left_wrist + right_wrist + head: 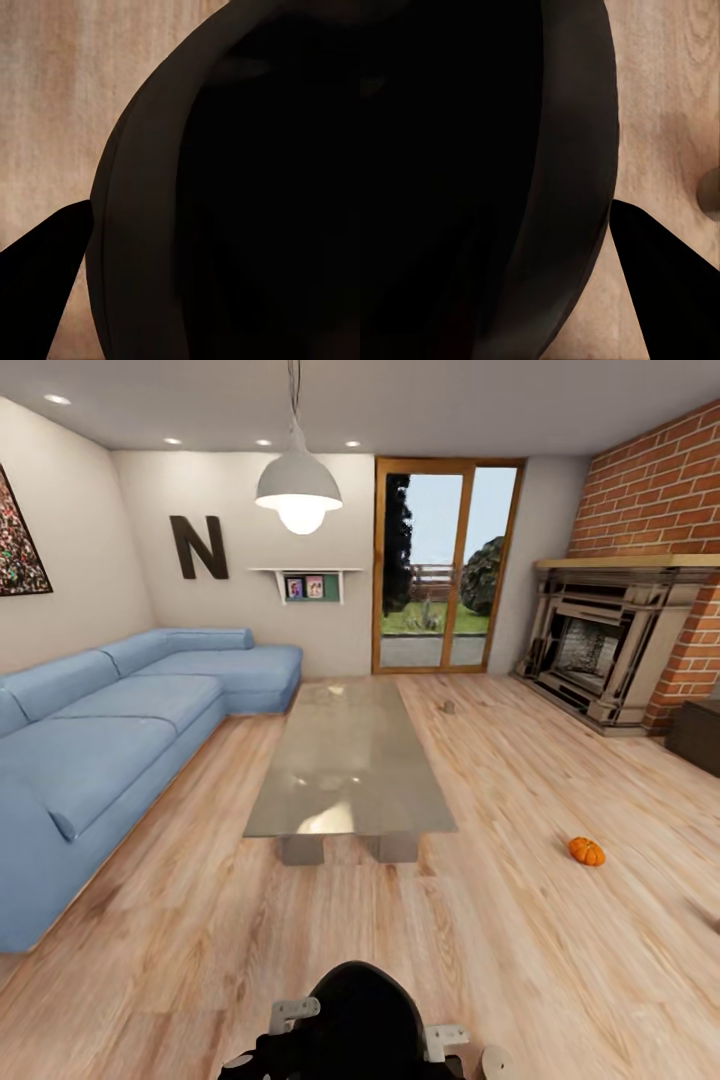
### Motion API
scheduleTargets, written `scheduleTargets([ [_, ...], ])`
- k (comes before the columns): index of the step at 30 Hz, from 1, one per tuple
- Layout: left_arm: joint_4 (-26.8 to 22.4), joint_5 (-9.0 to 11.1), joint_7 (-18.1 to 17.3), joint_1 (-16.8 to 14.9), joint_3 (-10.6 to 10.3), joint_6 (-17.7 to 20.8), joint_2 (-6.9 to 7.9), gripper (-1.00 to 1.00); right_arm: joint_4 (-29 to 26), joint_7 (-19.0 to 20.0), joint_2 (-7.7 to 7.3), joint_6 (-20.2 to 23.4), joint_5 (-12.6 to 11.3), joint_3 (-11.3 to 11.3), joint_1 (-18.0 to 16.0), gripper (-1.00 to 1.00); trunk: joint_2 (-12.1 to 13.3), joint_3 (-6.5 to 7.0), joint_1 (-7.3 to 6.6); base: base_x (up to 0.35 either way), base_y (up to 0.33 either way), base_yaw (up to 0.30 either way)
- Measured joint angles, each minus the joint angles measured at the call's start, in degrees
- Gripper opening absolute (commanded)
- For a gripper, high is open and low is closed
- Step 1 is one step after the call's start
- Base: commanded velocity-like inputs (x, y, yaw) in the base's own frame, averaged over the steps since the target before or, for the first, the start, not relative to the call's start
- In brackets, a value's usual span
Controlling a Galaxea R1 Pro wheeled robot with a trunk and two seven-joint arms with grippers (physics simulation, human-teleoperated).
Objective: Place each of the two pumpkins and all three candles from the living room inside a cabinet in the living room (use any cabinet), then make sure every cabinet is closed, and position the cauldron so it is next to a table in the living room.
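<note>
Both arms reach low in front of the trunk, flanking the black cauldron (362,1020), held above the floor (520,960) short of the glass coffee table (345,760). Whether either pincer grips it, I cannot tell. One pumpkin (587,851) lies to the right.

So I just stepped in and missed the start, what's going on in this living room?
The robot faces the low glass-topped coffee table, with the glossy black round cauldron right in front of it between its two arms. Both wrist cameras look closely at the pot's dark rim; whether the grippers grip it cannot be told. One small orange ribbed pumpkin lies on the wooden floor to the right, and a small grey-beige object, perhaps a candle, sits near the table's far end.
</note>
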Motion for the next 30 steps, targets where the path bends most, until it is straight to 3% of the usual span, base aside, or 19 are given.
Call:
scheduleTargets([
  [24, 0.0, 0.0, 0.0, 0.0, 0.0, 0.0, -0.01, -1.0, 0.1, 0.0, 0.0, 0.0, 0.0, 0.0, 0.0, -1.0, 0.0, 0.0, 0.0, 0.215, 0.279, 0.0],
  [30, 0.0, 0.0, 0.0, 0.0, 0.1, 0.0, -0.01, -1.0, 0.0, 0.0, 0.0, 0.1, 0.0, 0.0, 0.0, -1.0, 0.0, 0.0, 0.02, 0.139, 0.117, 0.0],
])
